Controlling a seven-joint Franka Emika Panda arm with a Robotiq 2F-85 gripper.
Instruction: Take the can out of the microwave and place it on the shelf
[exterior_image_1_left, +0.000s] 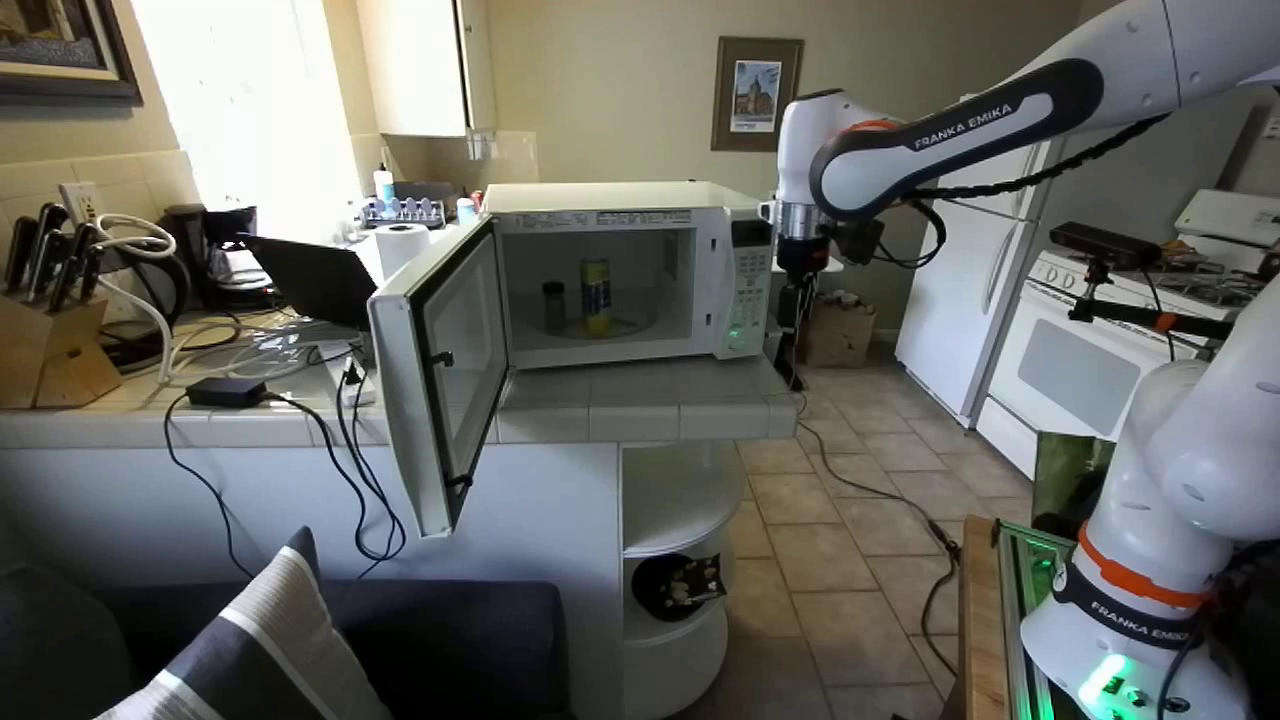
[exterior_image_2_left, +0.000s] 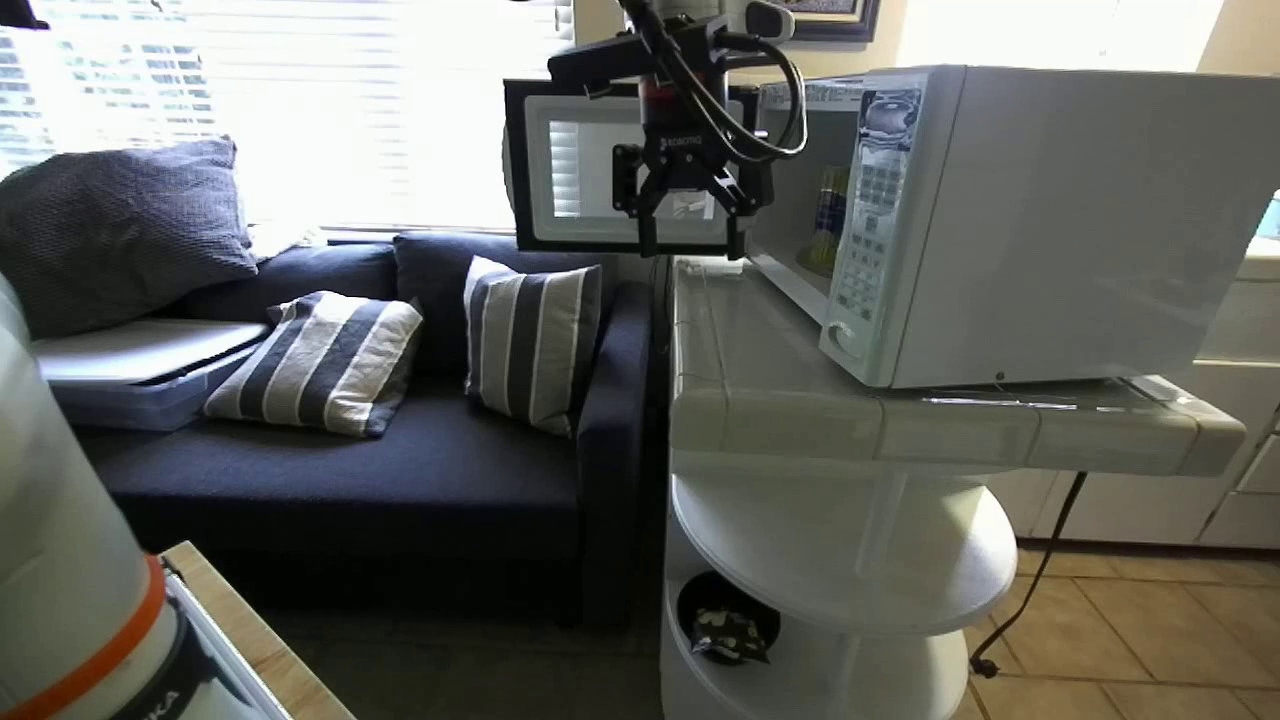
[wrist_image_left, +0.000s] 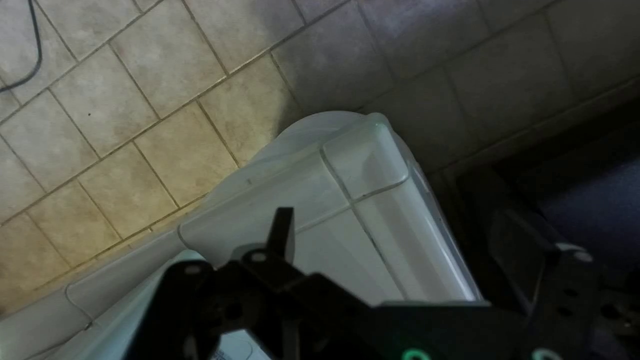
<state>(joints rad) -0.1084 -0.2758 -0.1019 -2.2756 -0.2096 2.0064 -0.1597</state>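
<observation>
The microwave (exterior_image_1_left: 610, 197) stands on the tiled counter with its door (exterior_image_1_left: 468, 350) swung wide open; it also shows in an exterior view (exterior_image_2_left: 1080, 220). The yellow and dark-blue can (exterior_image_1_left: 596, 297) stands upright inside, and part of it shows past the control panel in an exterior view (exterior_image_2_left: 829, 210). The white rounded shelf (exterior_image_1_left: 680, 500) is below the counter end, also in an exterior view (exterior_image_2_left: 850, 560). My gripper (exterior_image_2_left: 692, 238) is open and empty, pointing down in front of the microwave, above the counter edge. In the wrist view its fingers (wrist_image_left: 400, 242) are wide apart. The can is not in the wrist view.
A dark jar (exterior_image_1_left: 553, 305) stands beside the can. A black bowl with a packet (exterior_image_1_left: 690, 585) sits on the lower shelf level. The tiled counter edge (exterior_image_2_left: 780, 430) juts above the shelf. Cables hang at the counter front (exterior_image_1_left: 370, 490). A dark sofa (exterior_image_2_left: 450, 480) stands beside the cabinet.
</observation>
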